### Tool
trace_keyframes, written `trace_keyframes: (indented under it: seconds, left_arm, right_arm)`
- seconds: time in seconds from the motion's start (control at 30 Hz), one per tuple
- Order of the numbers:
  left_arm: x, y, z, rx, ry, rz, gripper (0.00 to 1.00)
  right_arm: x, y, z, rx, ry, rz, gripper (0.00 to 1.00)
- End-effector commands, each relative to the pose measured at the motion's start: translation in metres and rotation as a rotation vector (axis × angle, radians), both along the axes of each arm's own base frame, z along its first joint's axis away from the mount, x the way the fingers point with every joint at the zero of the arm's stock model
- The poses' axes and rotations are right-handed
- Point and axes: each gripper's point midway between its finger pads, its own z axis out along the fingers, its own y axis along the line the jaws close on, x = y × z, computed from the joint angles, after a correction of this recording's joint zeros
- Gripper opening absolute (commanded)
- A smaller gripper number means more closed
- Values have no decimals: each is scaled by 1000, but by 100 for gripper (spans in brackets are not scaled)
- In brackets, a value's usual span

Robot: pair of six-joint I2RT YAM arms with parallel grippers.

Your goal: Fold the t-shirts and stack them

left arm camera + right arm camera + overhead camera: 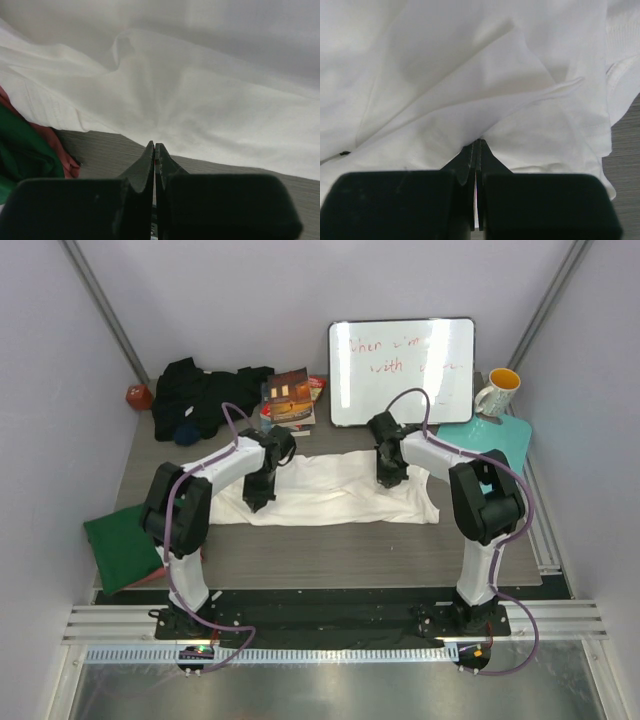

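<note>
A white t-shirt (pixel 330 490) lies spread across the middle of the table. My left gripper (pixel 257 502) sits at its left near edge, shut, and cloth creases run into the closed tips (pixel 155 145) right at the hem. My right gripper (pixel 387 478) is on the shirt's far right part, shut on a pinched fold of white cloth (pixel 480 142). A black t-shirt (pixel 195 395) is heaped at the back left. A dark green t-shirt (pixel 122 545) lies folded at the left edge, and the left wrist view shows it (pixel 20 150) over a salmon pink one (pixel 52 142).
A whiteboard (pixel 400 370) leans against the back wall. A mug (pixel 497 392) stands on a teal mat (pixel 490 440) at the back right. Books (pixel 290 400) are piled behind the shirt, and a red object (pixel 138 396) sits in the back left corner.
</note>
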Motion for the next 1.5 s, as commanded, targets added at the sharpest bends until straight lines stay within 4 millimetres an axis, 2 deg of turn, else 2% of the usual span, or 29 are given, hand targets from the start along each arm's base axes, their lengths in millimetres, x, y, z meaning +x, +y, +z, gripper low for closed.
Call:
trace_keyframes:
  seconds: [0.0,0.13,0.27,0.43,0.63,0.7,0.8,0.83,0.9,0.93,1.0,1.03,1.07,1.13,1.2,1.23,1.3,1.37,1.47]
  left_arm:
    - [-7,-6,-17,10,55,-42,0]
    - [-13,-6,-30,44,106,-59,0]
    - [-16,-6,-35,59,125,-74,0]
    - [-17,-6,-35,63,129,-79,0]
    - [-18,-4,-36,68,133,-79,0]
    - [-18,-4,-37,74,133,-79,0]
    - [-15,-1,-32,85,109,-74,0]
    - [-14,-1,-31,86,101,-71,0]
    - [-9,-2,-25,81,73,-68,0]
    - [-7,-4,-22,74,60,-66,0]
    - [-1,-8,-16,57,28,-60,0]
    - [1,-9,-13,48,16,-58,4]
    - [3,-10,-11,42,5,-58,7]
    - [7,-10,-3,43,-23,-59,13]
    - [9,-7,4,54,-46,-57,14]
    - [12,-4,11,64,-75,-55,15]
    - [15,-2,20,71,-101,-63,15]
    - [18,2,26,88,-119,-71,16]
    - [21,8,28,126,-126,-77,16]
  right_arm:
    - [33,20,21,48,-102,27,1]
    - [45,28,28,72,-127,32,1]
    - [61,36,36,89,-161,31,1]
    - [74,42,32,87,-168,36,1]
    - [98,50,47,105,-233,42,1]
    - [101,56,52,126,-240,55,1]
    - [100,59,72,161,-276,59,1]
    - [97,59,89,177,-312,63,1]
    - [95,59,108,198,-368,74,1]
    - [86,56,126,214,-400,84,1]
    - [75,57,137,241,-415,109,10]
    - [65,53,132,238,-395,113,15]
    - [58,50,139,242,-403,113,20]
    - [40,39,121,208,-346,106,22]
    - [27,32,114,196,-329,100,23]
    - [15,27,96,178,-289,93,23]
    - [6,23,83,172,-266,83,23]
    - [-6,19,62,160,-217,72,21]
    - [-16,16,38,133,-168,63,20]
